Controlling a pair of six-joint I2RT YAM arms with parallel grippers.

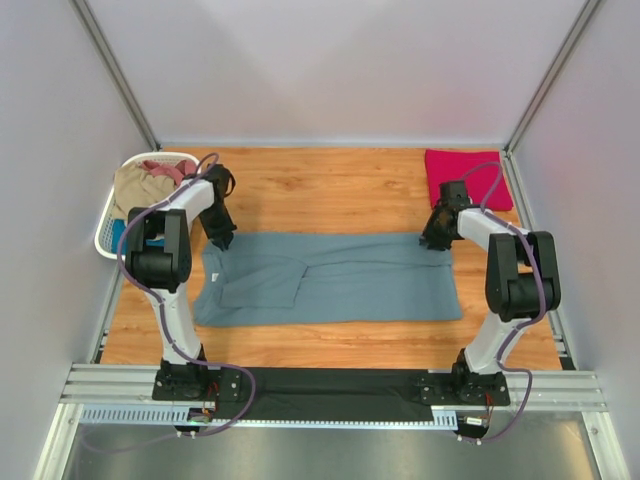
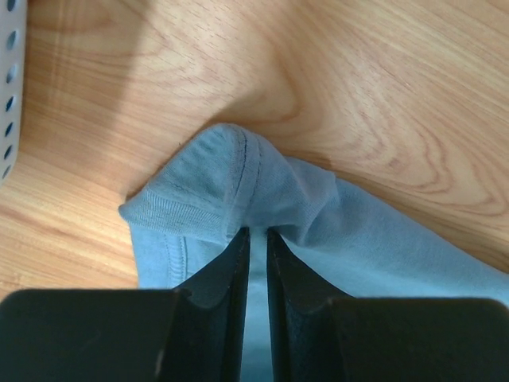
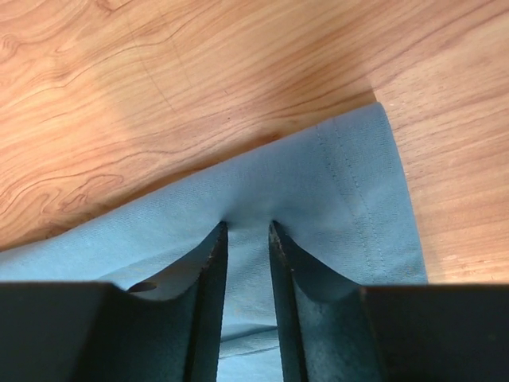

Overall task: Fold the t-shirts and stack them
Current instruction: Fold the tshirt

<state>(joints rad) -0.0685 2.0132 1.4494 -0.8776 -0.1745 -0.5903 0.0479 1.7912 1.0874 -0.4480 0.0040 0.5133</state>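
Note:
A large slate grey-blue t-shirt (image 1: 340, 285) lies spread flat across the wooden table, partly folded along its length. My left gripper (image 1: 222, 238) is at the shirt's far left corner, by the collar. In the left wrist view its jaws (image 2: 258, 232) are shut on a raised fold of the fabric (image 2: 199, 183). My right gripper (image 1: 437, 243) is at the far right corner, near the hem. There the jaws (image 3: 247, 227) are still part open around the cloth (image 3: 318, 183), which puckers at their tips. A crimson-pink t-shirt (image 1: 462, 178) lies folded at the back right.
A white slatted laundry basket (image 1: 104, 228) stands at the back left beside the left arm, holding tan (image 1: 138, 186), dusty-pink (image 1: 166, 169) and bright-blue (image 1: 119, 236) shirts. Grey walls close in the table on three sides. Bare wood shows behind and in front of the spread shirt.

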